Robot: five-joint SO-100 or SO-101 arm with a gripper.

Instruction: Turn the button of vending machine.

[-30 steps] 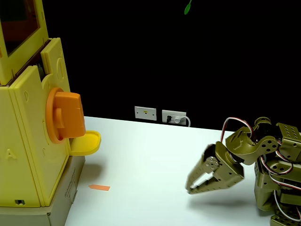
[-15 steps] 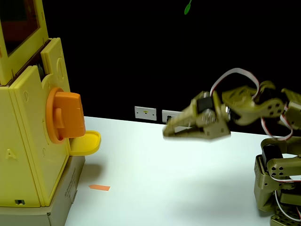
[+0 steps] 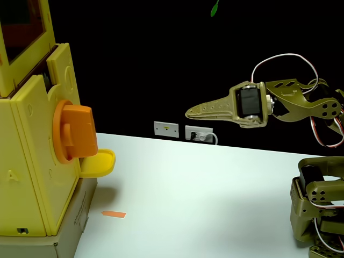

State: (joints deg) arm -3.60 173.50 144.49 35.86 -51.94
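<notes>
— one orange button (image 3: 73, 135), round disc with a blocky bar, on the pale yellow vending machine (image 3: 27, 161) at left?
— yes. gripper (image 3: 189, 113) hangs well right of it, fingers together.

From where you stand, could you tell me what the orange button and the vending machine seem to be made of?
The button looks like matte orange moulded plastic, with thick blocky edges. The vending machine looks like pale yellow plastic with embossed circles and a soft sheen; its window seems a tinted, glossier panel.
</notes>
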